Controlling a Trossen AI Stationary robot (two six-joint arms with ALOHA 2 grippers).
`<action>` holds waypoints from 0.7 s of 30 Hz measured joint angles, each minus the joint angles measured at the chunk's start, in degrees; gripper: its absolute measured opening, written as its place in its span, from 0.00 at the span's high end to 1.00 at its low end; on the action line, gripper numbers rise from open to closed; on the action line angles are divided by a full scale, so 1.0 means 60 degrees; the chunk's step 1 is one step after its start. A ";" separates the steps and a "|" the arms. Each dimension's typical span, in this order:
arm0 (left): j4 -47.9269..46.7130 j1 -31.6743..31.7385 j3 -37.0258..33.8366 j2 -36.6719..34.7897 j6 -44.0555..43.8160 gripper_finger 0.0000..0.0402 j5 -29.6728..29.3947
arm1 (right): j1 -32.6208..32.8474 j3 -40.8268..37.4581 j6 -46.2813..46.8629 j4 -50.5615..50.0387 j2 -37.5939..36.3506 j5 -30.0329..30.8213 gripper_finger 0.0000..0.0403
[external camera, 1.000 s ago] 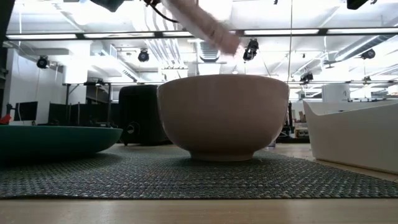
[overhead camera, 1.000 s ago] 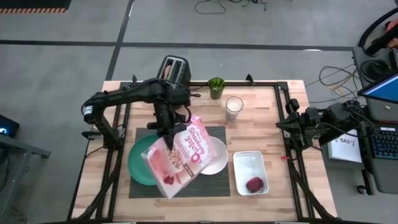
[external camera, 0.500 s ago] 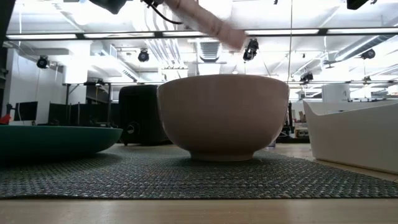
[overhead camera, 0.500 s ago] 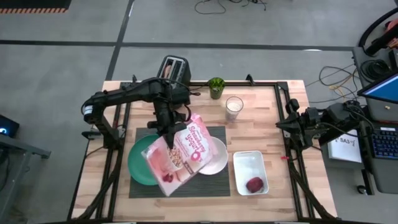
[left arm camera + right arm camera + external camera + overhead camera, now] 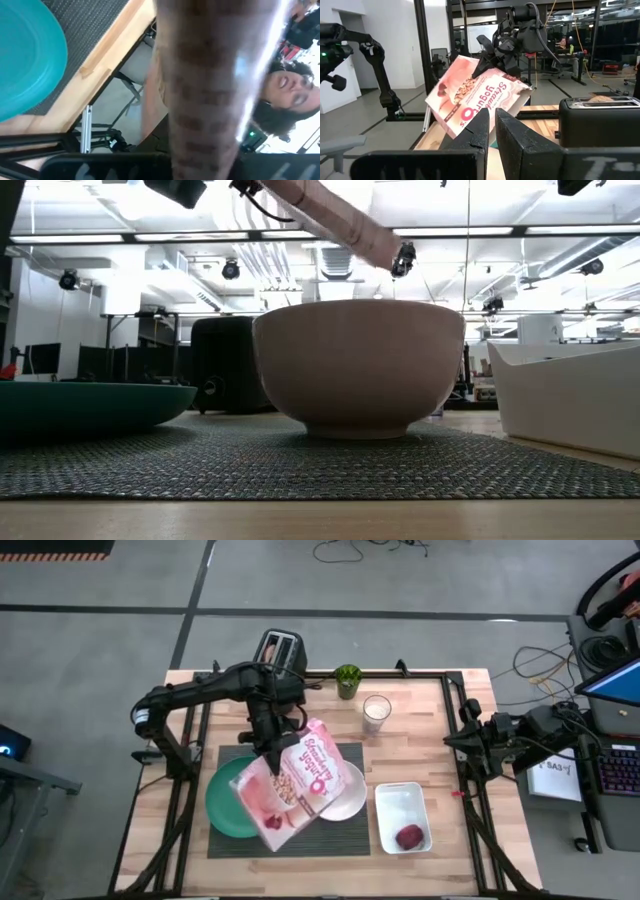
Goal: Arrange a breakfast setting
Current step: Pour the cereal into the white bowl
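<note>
Pink cardboard cereal box [image 5: 290, 787] tilted above the white ceramic bowl [image 5: 345, 792].
Left gripper [image 5: 272, 752] jaws clamp the box's upper edge; right gripper [image 5: 490, 131] at the tabletop's right edge, jaws seemingly nearly closed, empty.

The pink cereal box [image 5: 477, 102] has big words on its front; it is tipped over, so the words sit upside down; they read "Strawberry yogurt"; no other writing can be read.
</note>
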 joint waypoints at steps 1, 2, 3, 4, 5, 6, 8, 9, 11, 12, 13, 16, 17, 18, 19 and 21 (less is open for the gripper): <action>-0.0006 0.0011 0.0000 -0.0037 -0.0172 1.00 -0.0004 | 0.0001 0.0000 0.0000 0.0000 0.0000 0.0000 0.94; -0.0006 0.0011 0.0000 -0.0073 -0.0259 1.00 -0.0016 | -0.0001 0.0000 0.0000 0.0000 0.0000 0.0000 0.94; -0.0010 0.0005 0.0000 -0.0102 -0.0316 1.00 -0.0025 | -0.0001 0.0000 0.0000 0.0001 0.0000 0.0000 0.94; -0.0010 -0.0049 0.0000 -0.0116 -0.0352 1.00 -0.0029 | -0.0001 0.0000 0.0000 0.0000 0.0000 0.0000 0.94; -0.0006 -0.0095 0.0000 -0.0119 -0.0372 1.00 -0.0043 | -0.0001 0.0000 0.0000 0.0000 0.0000 0.0000 0.94; -0.0003 -0.0143 0.0000 -0.0119 -0.0339 1.00 -0.0047 | 0.0002 0.0000 0.0000 0.0004 0.0000 0.0000 0.94; -0.0006 -0.0197 0.0000 -0.0115 -0.0090 1.00 -0.0103 | -0.0001 0.0000 0.0000 0.0007 0.0000 0.0000 0.94; -0.0010 -0.0205 0.0000 -0.0120 -0.0003 1.00 -0.0199 | 0.0002 0.0000 0.0000 0.0008 0.0000 0.0000 0.94; -0.0006 -0.0196 0.0000 -0.0130 0.0041 1.00 -0.0495 | 0.0001 0.0000 0.0004 0.0046 0.0000 0.0000 0.94; -0.0008 -0.0189 0.0000 -0.0130 0.0065 1.00 -0.0624 | 0.0001 0.0001 0.0004 0.0085 0.0000 0.0000 0.94; -0.0004 -0.0189 0.0000 -0.0113 0.0127 1.00 -0.0657 | 0.0001 0.0004 0.0004 0.0092 0.0000 0.0001 0.94; -0.0004 -0.0250 0.0000 -0.0095 0.0193 1.00 -0.0632 | 0.0000 0.0004 0.0004 0.0084 0.0000 0.0002 0.94; -0.0010 -0.0257 0.0000 -0.0093 0.0193 1.00 -0.0625 | 0.0002 0.0004 0.0004 0.0087 0.0000 0.0000 0.94; -0.0010 -0.0261 0.0000 -0.0093 0.0194 1.00 -0.0620 | -0.0001 0.0004 0.0004 0.0087 0.0000 0.0000 0.94; -0.0009 -0.0256 0.0000 -0.0093 0.0202 1.00 -0.0623 | 0.0001 0.0004 0.0004 0.0084 0.0000 0.0000 0.94; -0.0002 -0.0244 0.0000 -0.0093 0.0233 1.00 -0.0627 | -0.0001 0.0004 0.0004 0.0083 0.0000 0.0002 0.94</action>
